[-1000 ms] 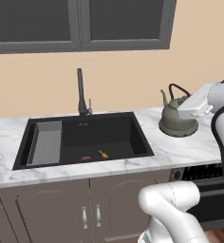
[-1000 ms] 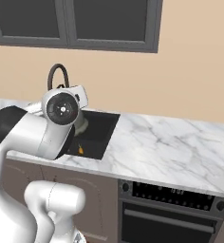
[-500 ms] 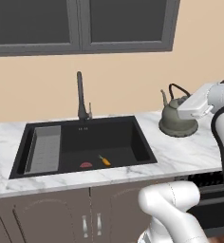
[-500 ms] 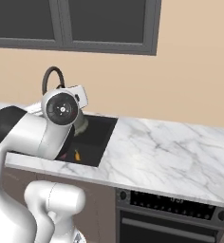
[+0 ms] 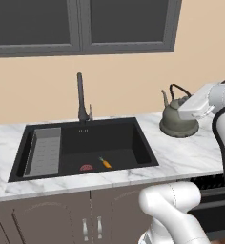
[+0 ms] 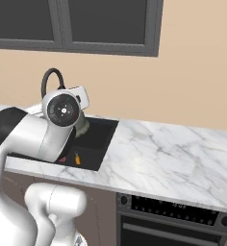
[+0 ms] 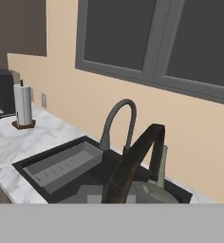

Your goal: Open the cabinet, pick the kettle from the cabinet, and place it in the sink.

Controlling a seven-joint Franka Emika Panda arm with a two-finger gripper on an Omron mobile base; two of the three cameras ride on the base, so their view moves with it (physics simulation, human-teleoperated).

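The grey-green kettle (image 5: 178,123) hangs in the air in front of the black sink (image 5: 19,164). My gripper (image 5: 183,111) reaches in from the right and is shut on its black loop handle (image 7: 133,161), which rises close to the camera in the hand view. The kettle lid (image 7: 149,193) shows under the handle, with the sink (image 7: 23,167) beyond it. In the right base view my arm hides most of the kettle; the dark loop above it is the faucet. A grey-brown wall cabinet (image 7: 19,26) shows at the hand view's upper left.
The dark gooseneck faucet (image 5: 80,95) stands behind the basin. A ribbed grey tray (image 5: 44,152) fills its left part; a carrot (image 5: 105,163) and a red item (image 5: 86,167) lie on the bottom. Dark framed panels (image 5: 86,24) hang above. A paper towel roll (image 7: 23,105) stands far left.
The whole picture has slid slightly down, so the camera moved. The kettle keeps its place in my grip, in front of the sink.
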